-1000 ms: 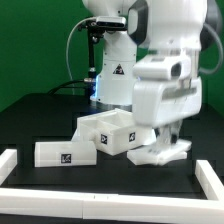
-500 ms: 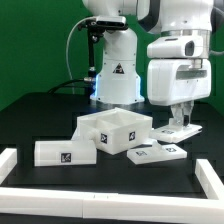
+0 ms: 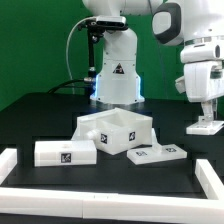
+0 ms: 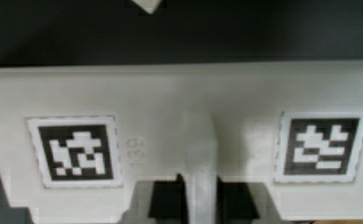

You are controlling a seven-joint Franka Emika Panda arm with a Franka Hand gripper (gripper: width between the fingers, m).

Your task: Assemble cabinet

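The cabinet (image 3: 115, 130) sits mid-way across the table (image 3: 40, 110) as an open white box, tagged in front and unfitted; the step in hand looks like moving a panel away from it. A long tagged block (image 3: 65, 152) lies beside it toward the exterior view's left, a flat panel (image 3: 160, 153) before it. At that view's right, the end effector (image 3: 205, 118) pinches a two-tag panel (image 3: 205, 127), which next needs setting down on the table.

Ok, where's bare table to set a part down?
Bare table lies behind the long block, on the exterior view's left of the cabinet box. A strip is free between those parts and the front rail. The middle is crowded: block, box and flat panel sit close together. The gripper holds a tagged panel at that view's right.
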